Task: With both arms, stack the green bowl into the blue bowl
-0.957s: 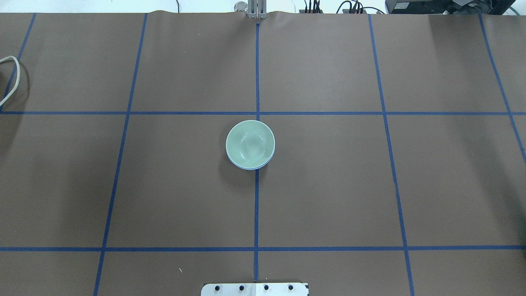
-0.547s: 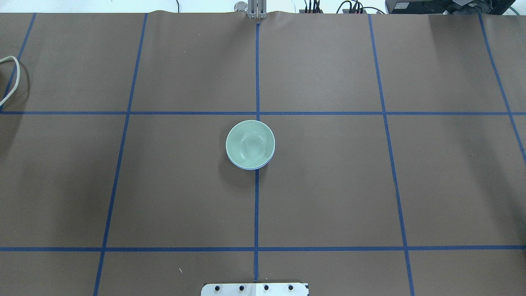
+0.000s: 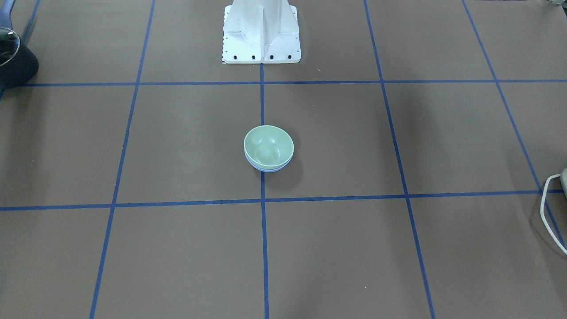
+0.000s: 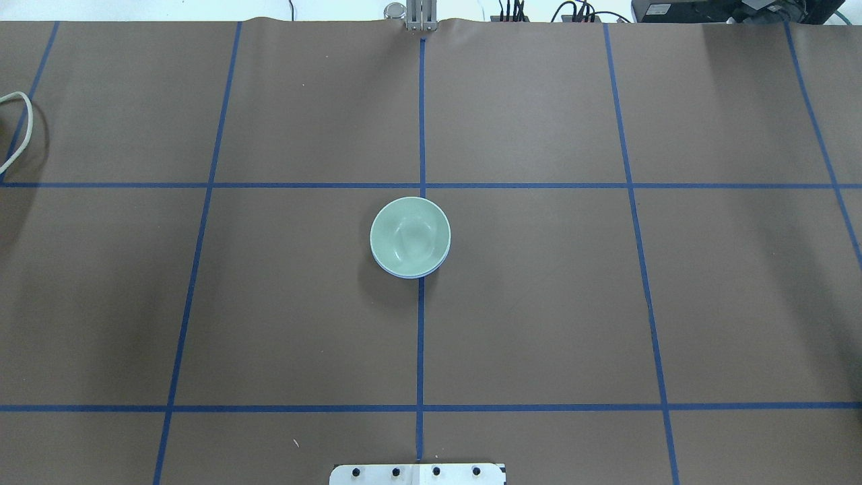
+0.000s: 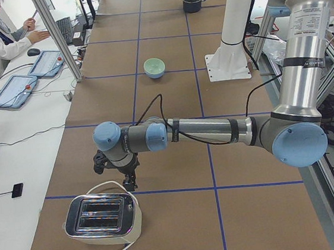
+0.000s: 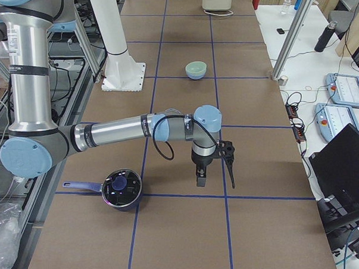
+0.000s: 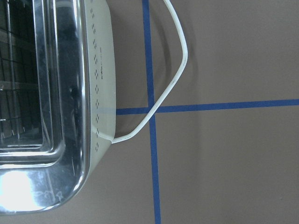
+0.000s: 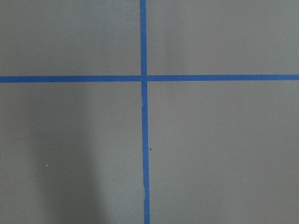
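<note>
Nesting inside the blue bowl (image 3: 268,169), the green bowl (image 3: 268,145) sits mid-table on the centre tape line. The left gripper (image 5: 122,178) hangs beside the toaster (image 5: 102,218) and the right gripper (image 6: 216,179) near the saucepan (image 6: 121,189). The right gripper's fingers are apart; whether the left gripper's are apart or together cannot be told.

Two bowls (image 3: 268,146) (image 3: 267,169); two arms (image 5: 203,132) (image 6: 114,131); one toaster (image 5: 102,218); one pot (image 6: 121,187)

Pale mint-green bowl (image 3: 268,145), periwinkle-blue bowl (image 3: 267,169), brown table (image 3: 177,146), blue tape grid (image 3: 264,266)
</note>
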`<move>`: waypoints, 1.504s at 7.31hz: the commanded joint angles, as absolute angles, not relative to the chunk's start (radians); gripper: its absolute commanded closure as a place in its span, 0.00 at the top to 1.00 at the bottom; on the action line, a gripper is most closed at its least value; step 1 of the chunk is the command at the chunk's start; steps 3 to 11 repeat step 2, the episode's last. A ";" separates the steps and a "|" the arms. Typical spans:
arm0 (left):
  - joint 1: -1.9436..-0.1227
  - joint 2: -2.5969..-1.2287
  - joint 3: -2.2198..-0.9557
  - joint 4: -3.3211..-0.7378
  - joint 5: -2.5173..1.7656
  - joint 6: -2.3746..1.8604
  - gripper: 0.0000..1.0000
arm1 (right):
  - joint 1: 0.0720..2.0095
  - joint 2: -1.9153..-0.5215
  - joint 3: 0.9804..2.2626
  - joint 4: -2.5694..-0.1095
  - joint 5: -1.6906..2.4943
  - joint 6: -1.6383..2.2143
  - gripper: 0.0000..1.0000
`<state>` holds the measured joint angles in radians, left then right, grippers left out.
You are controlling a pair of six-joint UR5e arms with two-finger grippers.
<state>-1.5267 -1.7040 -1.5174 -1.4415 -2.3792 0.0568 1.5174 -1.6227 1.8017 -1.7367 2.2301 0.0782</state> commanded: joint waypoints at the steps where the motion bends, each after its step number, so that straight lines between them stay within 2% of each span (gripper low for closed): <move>1: -1.526 -1.701 -1.519 -1.442 -2.379 0.057 0.99 | 1.517 -1.621 1.799 -1.735 2.232 0.078 1.00; 11: -1.526 -1.701 -1.519 -1.442 -2.379 0.057 0.99 | 1.517 -1.621 1.801 -1.732 2.243 0.078 1.00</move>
